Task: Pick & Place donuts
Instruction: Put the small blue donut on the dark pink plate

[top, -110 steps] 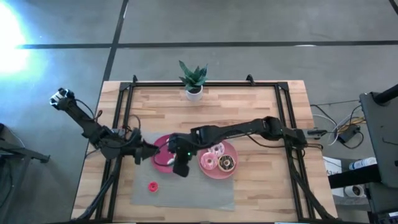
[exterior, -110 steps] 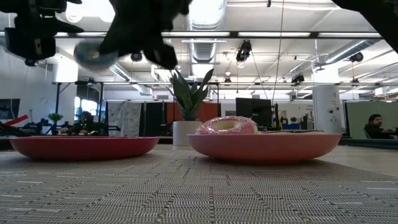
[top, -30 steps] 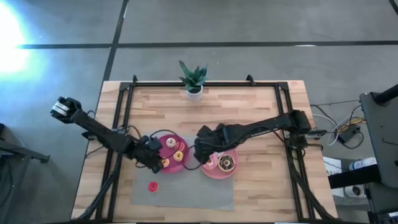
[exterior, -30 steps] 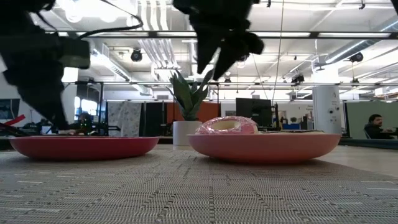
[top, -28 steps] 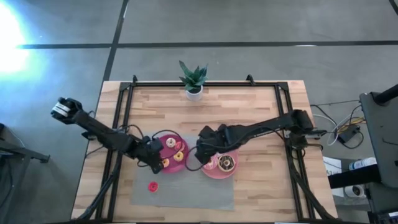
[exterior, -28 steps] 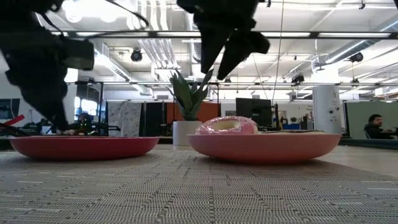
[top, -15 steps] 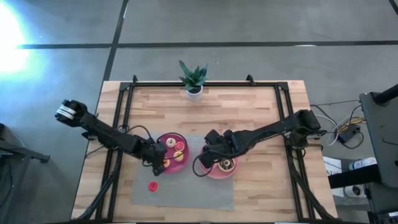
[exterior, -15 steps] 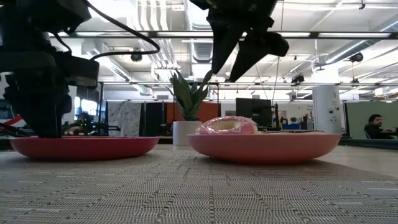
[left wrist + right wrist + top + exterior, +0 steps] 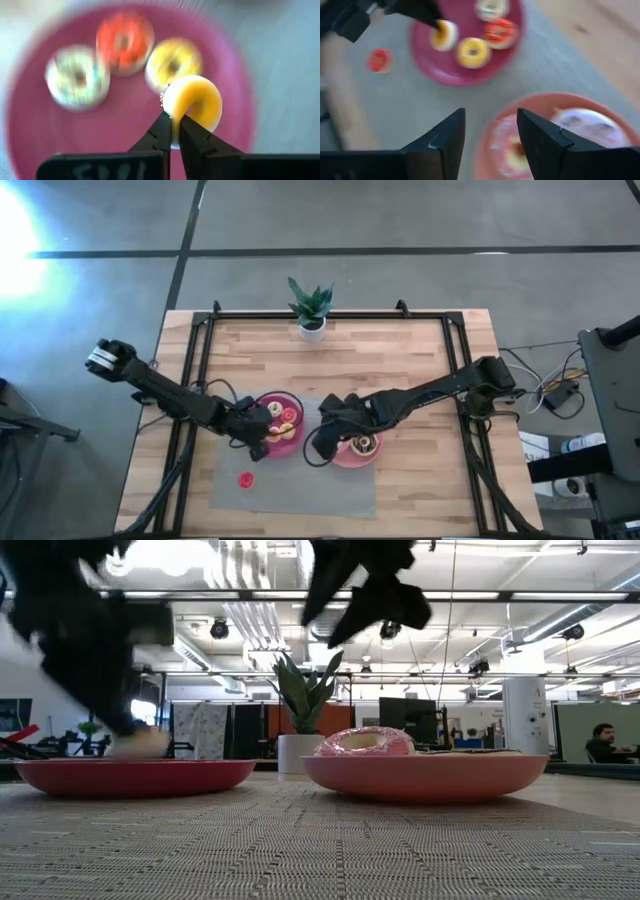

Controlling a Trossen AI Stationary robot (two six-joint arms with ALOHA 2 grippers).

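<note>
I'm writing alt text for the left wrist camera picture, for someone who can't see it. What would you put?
The left gripper is shut on a yellow donut, holding it on edge above a dark pink plate. On the plate lie three more small donuts: a white sprinkled one, a red one and a yellow one.

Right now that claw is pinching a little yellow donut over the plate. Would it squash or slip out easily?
Probably stiff: the yellow donut keeps its round shape in the left gripper. It looks light, held only by its rim. That thin, glossy-looking edge hold might slip, and it could roll if dropped on the plate.
</note>
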